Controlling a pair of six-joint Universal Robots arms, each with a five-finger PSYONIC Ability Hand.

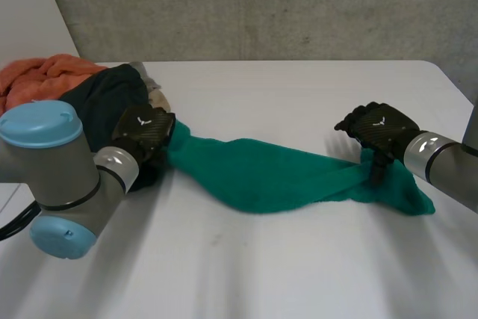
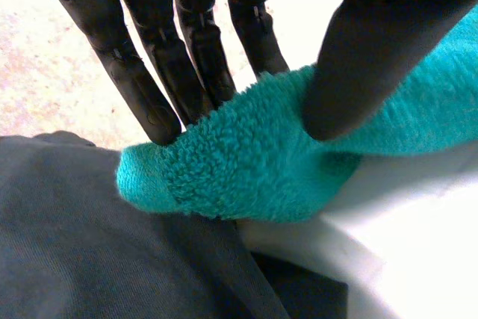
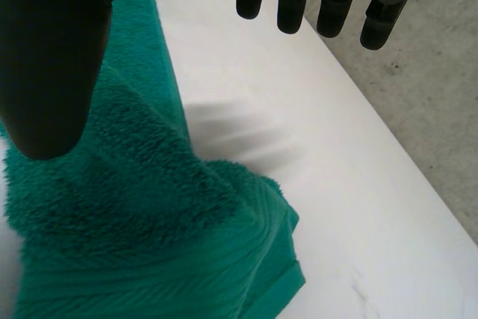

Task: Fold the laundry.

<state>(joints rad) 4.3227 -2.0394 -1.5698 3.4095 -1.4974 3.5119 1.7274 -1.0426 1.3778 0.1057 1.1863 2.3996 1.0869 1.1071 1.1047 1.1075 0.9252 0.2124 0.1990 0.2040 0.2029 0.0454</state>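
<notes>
The towel (image 1: 276, 173) lies across the table (image 1: 246, 274) in front of me, drawn out as a long bunched rope between my two hands rather than spread flat. My left hand (image 1: 142, 134) grips one end, with the fingers (image 2: 149, 87) behind the terry and the thumb (image 2: 373, 57) in front, pinching it. My right hand (image 1: 377, 128) is at the other end and is open. Its fingers (image 3: 291, 5) are straight and held off over bare table, and only its thumb (image 3: 45, 57) is over the cloth. I cannot tell whether that thumb presses down or just hovers.

That loose end is my main worry. If I pull or lift from the left now, nothing holds the right end. I expect it would slide along the table, and the towel would stay roped up instead of opening out.

The second risk is farther back. The pinched end rests right against the dark garment (image 1: 104, 102), so a careless regrasp could catch that too and drag it along.

Behind it sit an orange cloth (image 1: 45, 76) and a pale piece (image 1: 157, 98), heaped in the far left corner. The pile takes up that side, so any folding room is in the middle and to the right. Beyond the table is the grey wall (image 1: 261, 5).
</notes>
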